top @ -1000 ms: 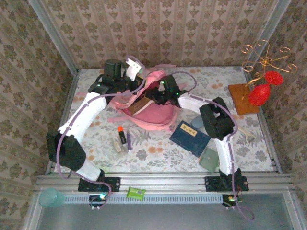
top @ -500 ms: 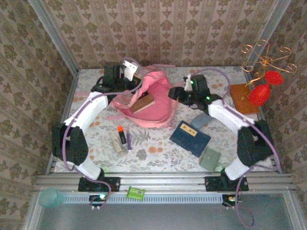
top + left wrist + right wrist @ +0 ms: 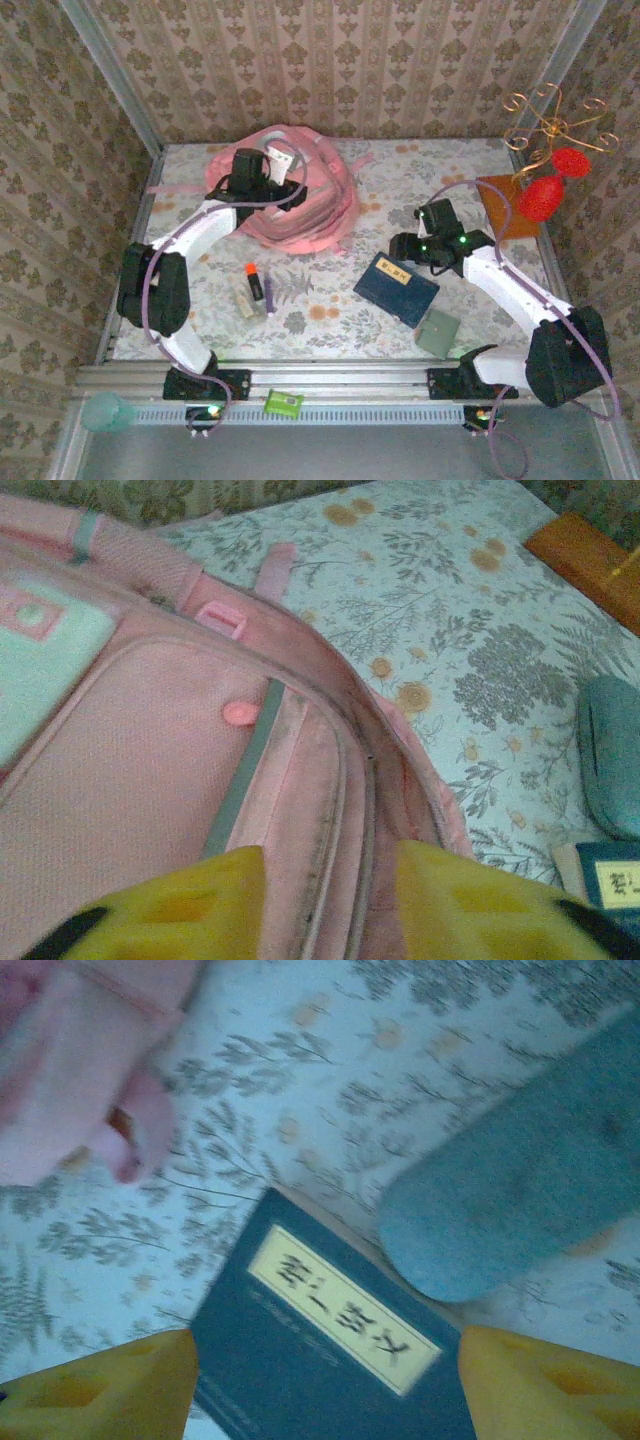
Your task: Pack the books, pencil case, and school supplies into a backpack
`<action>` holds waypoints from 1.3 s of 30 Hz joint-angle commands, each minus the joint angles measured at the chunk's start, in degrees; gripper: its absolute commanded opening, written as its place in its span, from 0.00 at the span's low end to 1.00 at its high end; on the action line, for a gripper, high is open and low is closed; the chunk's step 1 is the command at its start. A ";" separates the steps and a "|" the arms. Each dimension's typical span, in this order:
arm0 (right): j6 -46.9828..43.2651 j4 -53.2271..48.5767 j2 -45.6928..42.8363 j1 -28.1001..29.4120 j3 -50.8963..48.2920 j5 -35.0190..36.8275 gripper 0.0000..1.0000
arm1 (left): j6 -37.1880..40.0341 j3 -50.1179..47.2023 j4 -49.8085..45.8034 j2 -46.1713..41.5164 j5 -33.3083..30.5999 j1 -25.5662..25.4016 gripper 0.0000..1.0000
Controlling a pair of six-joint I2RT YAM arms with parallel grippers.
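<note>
The pink backpack [image 3: 322, 215] lies slumped at the back left of the table. My left gripper [image 3: 285, 190] hovers over it, open. Its yellow fingers straddle the zip seam of the backpack [image 3: 150, 760] without pinching it. My right gripper [image 3: 408, 246] is open above the navy book [image 3: 395, 288], whose pale label sits between the fingers of that gripper [image 3: 327, 1365]. A blue-grey pencil case [image 3: 520, 1190] lies against the book's far edge. The orange-capped marker [image 3: 253, 281], purple pen [image 3: 268, 294] and beige block [image 3: 243, 301] lie together front left of the backpack.
A grey-green square pad [image 3: 437, 332] lies near the front right. An orange-brown board [image 3: 503, 208] carrying a wire stand with red ornaments [image 3: 545, 195] stands at the back right. Patterned walls close in the back and sides, with a metal rail along the front.
The left gripper has opened and let go of the backpack, which dropped flat and now lies further back. The right arm swung right and forward to above the navy book, opening wider.
</note>
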 commanded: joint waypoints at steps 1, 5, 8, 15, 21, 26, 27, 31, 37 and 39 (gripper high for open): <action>-0.76 -4.22 -1.08 -1.23 -1.84 2.67 0.77 | -4.19 -2.06 -1.80 -5.44 -7.85 -2.49 0.56; 2.37 0.73 -1.89 -5.46 -6.57 -0.60 0.89 | -14.90 -8.03 -3.32 -10.34 -13.99 -7.33 0.65; 4.72 5.94 0.04 -8.67 -9.09 -5.28 0.94 | -23.02 -15.73 0.25 -13.54 -13.74 -14.59 0.68; 3.26 9.20 5.67 -8.49 -8.54 -6.46 0.96 | -37.26 -25.98 4.45 -14.07 -19.17 -31.72 0.68; 3.29 9.52 5.66 -8.45 -10.87 -6.11 0.95 | -42.56 -23.24 3.04 -7.62 -19.57 -37.55 0.66; 3.78 10.12 5.73 -8.12 -12.80 -8.04 0.93 | -45.17 -21.25 4.23 -2.93 -14.56 -38.63 0.64; 3.84 10.12 5.42 -8.02 -13.23 -8.26 0.93 | -44.98 -20.36 4.26 -1.92 -13.61 -38.74 0.63; 5.37 11.56 4.23 -6.68 -14.90 -10.60 0.92 | -47.53 -19.34 8.50 1.82 -11.17 -38.61 0.61; 11.83 16.94 2.85 -0.69 -16.69 -13.22 0.85 | -45.60 -17.00 9.29 4.65 -11.74 -34.34 0.59; 13.58 18.30 3.09 2.23 -16.78 -13.23 0.82 | -44.25 -16.78 8.76 4.99 -11.79 -31.81 0.59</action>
